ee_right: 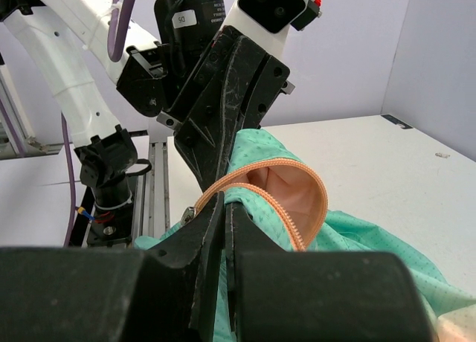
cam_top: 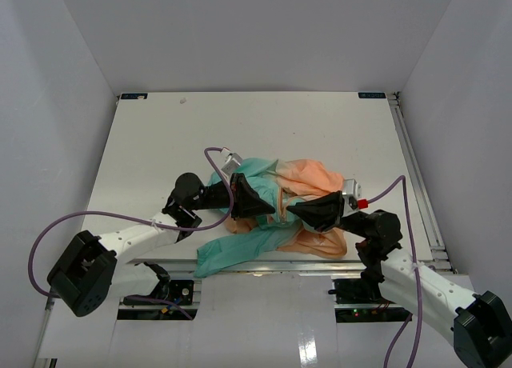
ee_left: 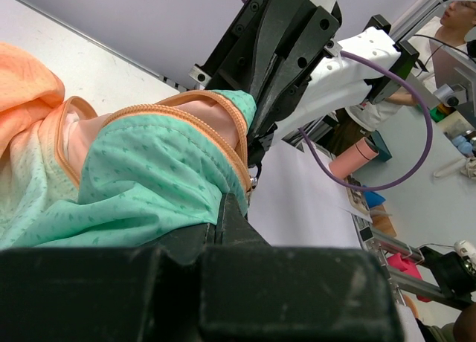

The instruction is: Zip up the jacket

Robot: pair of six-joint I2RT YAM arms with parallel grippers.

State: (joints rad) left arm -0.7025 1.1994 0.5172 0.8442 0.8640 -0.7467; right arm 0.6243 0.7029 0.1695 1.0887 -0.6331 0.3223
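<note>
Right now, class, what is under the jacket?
The bunched jacket lies on the white table, which shows bare all around it. Whatever is beneath its folds is covered by the cloth and cannot be seen.

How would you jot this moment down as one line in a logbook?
jacket: bunched on table, zipper open | left gripper: shut on green fabric | right gripper: shut on zipper edge
</note>
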